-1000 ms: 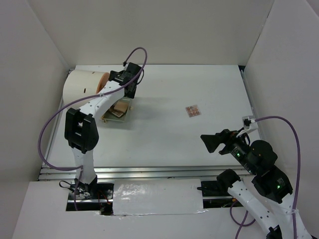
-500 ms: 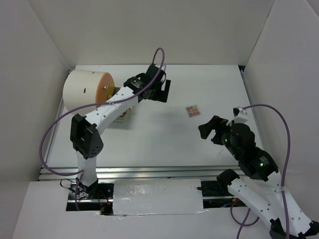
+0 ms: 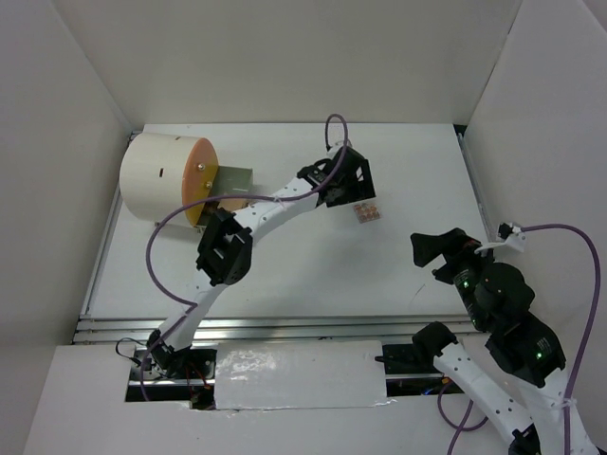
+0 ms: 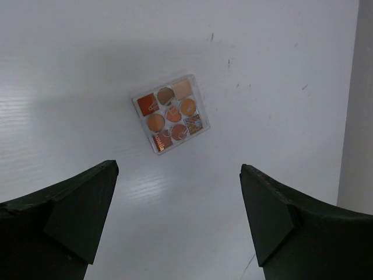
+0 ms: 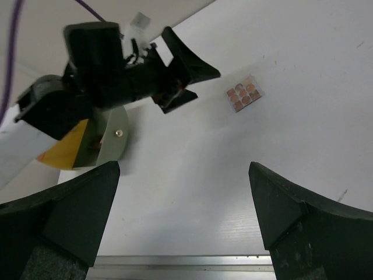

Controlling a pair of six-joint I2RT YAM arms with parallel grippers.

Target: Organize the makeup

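Left wrist: left end effector (image 4: pixel 178 168), spread wide, over square clear-cased peach palette (image 4: pixel 171 121) on matte white table (image 4: pixel 280 70).

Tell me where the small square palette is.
Top view: the square palette lies on the table right of centre, alone, just beside the open left gripper.
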